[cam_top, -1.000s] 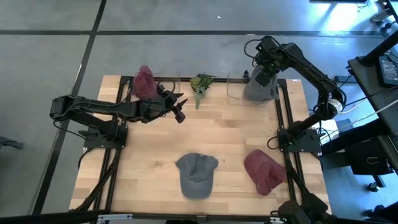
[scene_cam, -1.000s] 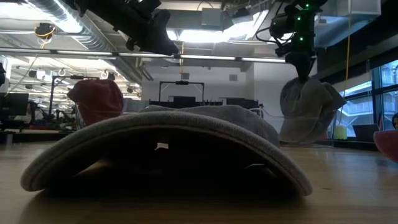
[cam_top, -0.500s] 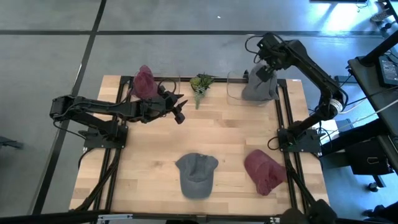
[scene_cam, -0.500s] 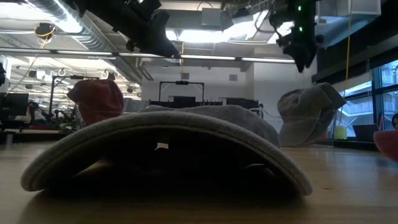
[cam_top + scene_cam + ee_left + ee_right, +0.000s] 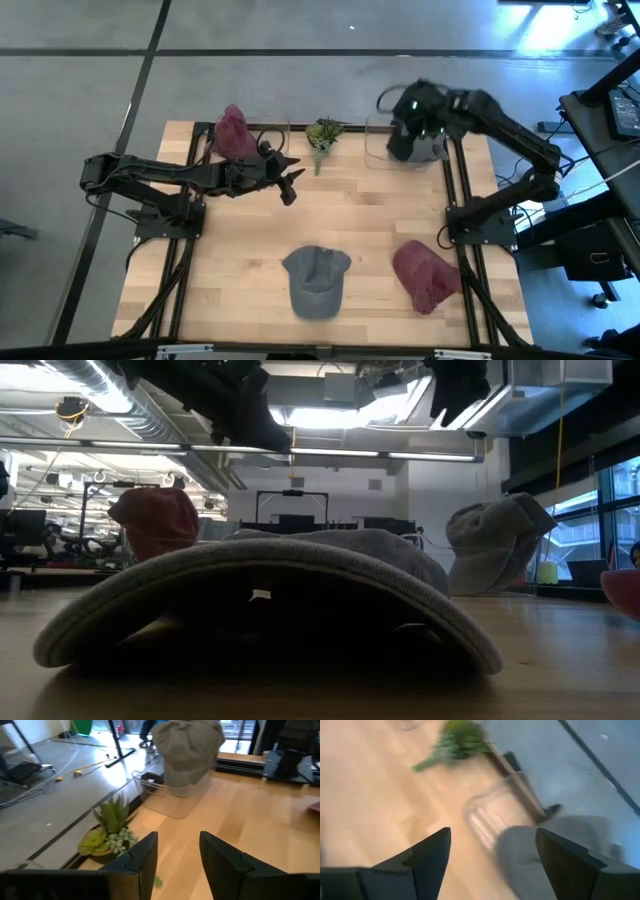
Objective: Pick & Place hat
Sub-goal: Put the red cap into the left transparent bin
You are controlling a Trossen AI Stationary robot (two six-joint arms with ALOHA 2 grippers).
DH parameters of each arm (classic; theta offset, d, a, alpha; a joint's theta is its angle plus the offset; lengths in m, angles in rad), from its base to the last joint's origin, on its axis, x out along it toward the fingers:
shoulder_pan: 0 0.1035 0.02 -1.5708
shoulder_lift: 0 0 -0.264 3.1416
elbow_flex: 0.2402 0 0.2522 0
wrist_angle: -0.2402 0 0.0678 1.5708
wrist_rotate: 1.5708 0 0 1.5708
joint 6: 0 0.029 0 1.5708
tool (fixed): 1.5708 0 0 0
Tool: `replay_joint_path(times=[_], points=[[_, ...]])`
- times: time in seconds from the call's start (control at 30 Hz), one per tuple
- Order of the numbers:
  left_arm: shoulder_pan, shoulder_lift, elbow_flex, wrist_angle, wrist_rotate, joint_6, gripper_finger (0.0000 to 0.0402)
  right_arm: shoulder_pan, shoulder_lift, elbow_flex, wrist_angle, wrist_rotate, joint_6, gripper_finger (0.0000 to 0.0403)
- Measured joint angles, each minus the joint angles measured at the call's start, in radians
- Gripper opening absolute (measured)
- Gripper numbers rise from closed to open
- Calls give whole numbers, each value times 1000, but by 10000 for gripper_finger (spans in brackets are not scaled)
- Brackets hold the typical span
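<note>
A grey hat [image 5: 432, 148] sits over a clear stand at the table's far right corner, also seen in the low view [image 5: 495, 550] and the left wrist view [image 5: 187, 750]. My right gripper [image 5: 402, 128] is open and hovers just to the left of that hat, above the table; in its wrist view [image 5: 492, 837] the hat [image 5: 535, 855] and the clear stand [image 5: 487, 815] lie below it. My left gripper [image 5: 289, 184] is open, held over the table's far middle [image 5: 177, 840]. A grey cap [image 5: 318, 280] lies brim-down at the near middle.
A maroon hat [image 5: 232, 132] sits on a stand at the far left. A small green plant [image 5: 323, 133] stands at the far edge between the stands. A maroon cap [image 5: 425, 277] lies near the table's right near corner. Bare wood lies between the arms.
My right gripper has let go of the grey hat's crown, risen off it and swung toward the table's left and near side. The hat, first drawn up to a peak under the fingers, has settled lower on its stand.
</note>
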Motion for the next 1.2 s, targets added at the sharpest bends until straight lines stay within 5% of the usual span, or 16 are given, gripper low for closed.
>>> replay_joint_path(times=[0.37,0.7,1.0,1.2], points=[[0,0,0,-5,136,0,141,412,-70,-387,156,-33,218,291],[0,0,0,-32,135,0,141,694,-75,-682,135,-304,866,291],[0,0,0,-31,134,9,141,978,-74,-730,170,-397,1475,291],[0,0,0,-31,134,11,141,1119,-44,-730,275,-405,1707,291]])
